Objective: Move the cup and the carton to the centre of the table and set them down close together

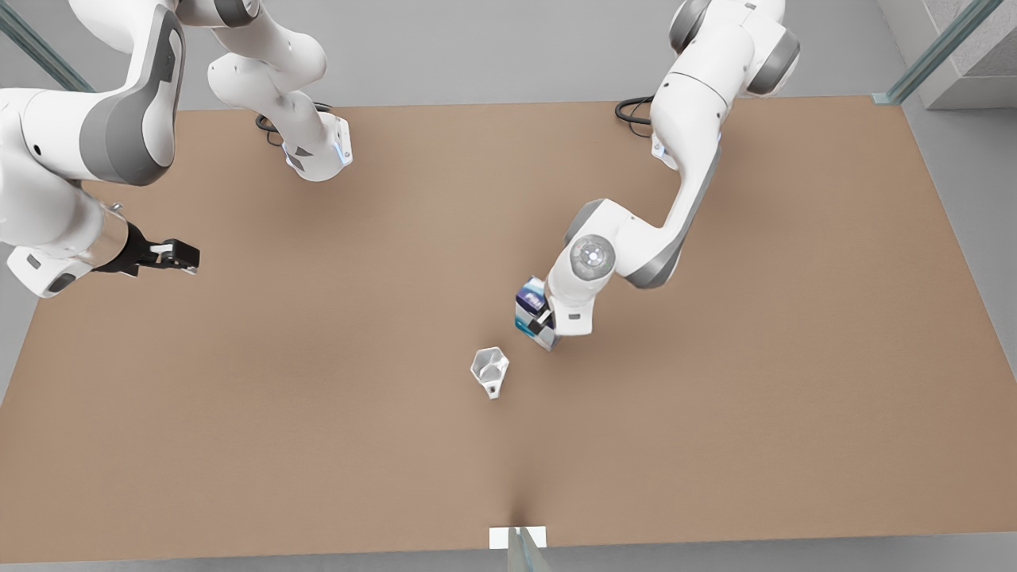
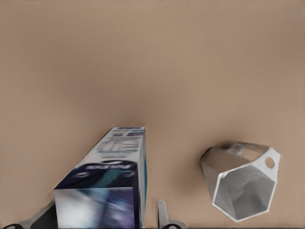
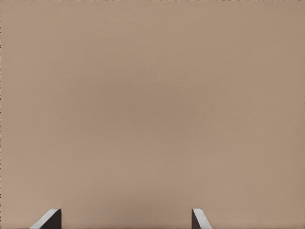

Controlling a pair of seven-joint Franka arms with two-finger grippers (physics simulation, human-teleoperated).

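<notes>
Centrally in the front view, the carton (image 1: 532, 311) is between the left gripper's open fingers; the cup (image 1: 490, 368) stands near, at seven o'clock, on the table (image 1: 715, 413). The right gripper (image 1: 179, 256) waits at nine o'clock. In the left wrist view, the cup's inside is seen bare. In the right wrist view, spread fingertips (image 3: 47, 219) are seen.

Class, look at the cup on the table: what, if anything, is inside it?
The cup stands upright near the carton, which the left gripper straddles. Its pale faceted inner walls show with nothing in it. The very bottom is shadowed, so something tiny there cannot be ruled out. The right gripper waits open.
</notes>
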